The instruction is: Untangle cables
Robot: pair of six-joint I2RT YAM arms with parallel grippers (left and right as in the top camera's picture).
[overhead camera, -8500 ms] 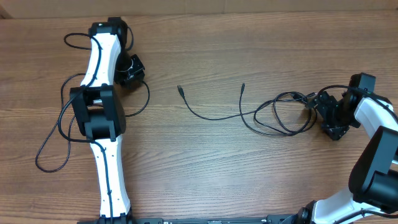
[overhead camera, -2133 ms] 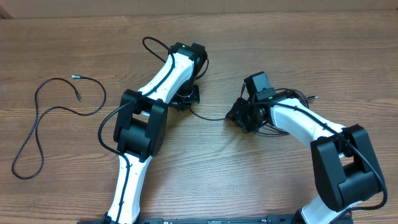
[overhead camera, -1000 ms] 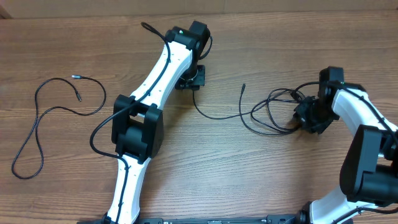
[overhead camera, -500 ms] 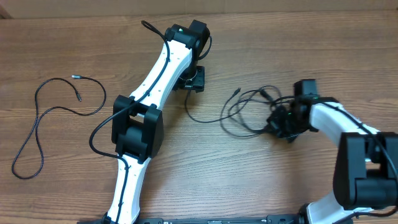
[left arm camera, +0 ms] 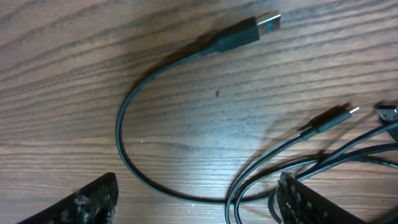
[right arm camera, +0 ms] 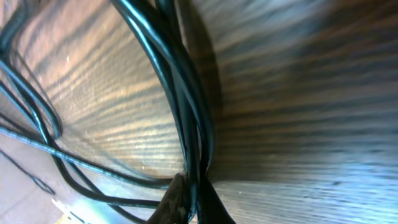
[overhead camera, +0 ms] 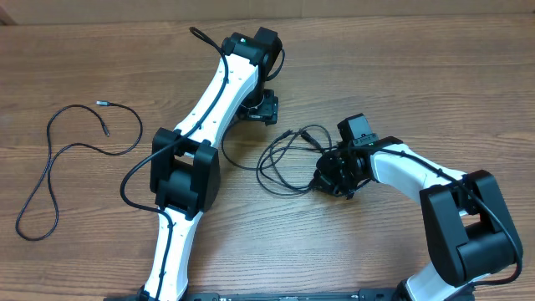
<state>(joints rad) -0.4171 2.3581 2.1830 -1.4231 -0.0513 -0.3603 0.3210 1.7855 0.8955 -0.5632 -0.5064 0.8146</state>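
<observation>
A tangle of thin black cables [overhead camera: 288,155] lies in loops at the table's middle. My right gripper [overhead camera: 334,177] is shut on the tangle's right side; in the right wrist view its fingertips [right arm camera: 189,199] pinch several strands [right arm camera: 180,93]. My left gripper [overhead camera: 263,109] hovers over the tangle's upper left end and is open. Its fingers [left arm camera: 87,202] stand wide apart in the left wrist view, with a curved strand [left arm camera: 121,130] and looped strands running between them on the wood. A USB plug [left arm camera: 245,34] and a smaller plug [left arm camera: 329,118] lie ahead. A separate cable [overhead camera: 58,159] lies at far left.
The left arm [overhead camera: 184,167] stretches diagonally across the table's left half, with its own thicker wire looping beside it. The right arm [overhead camera: 460,217] comes in from the lower right. Bare wooden table [overhead camera: 401,75] surrounds the tangle.
My right gripper has closed on the tangle and dragged it left toward the left gripper. The left gripper has opened wide and moved up and to the right.
</observation>
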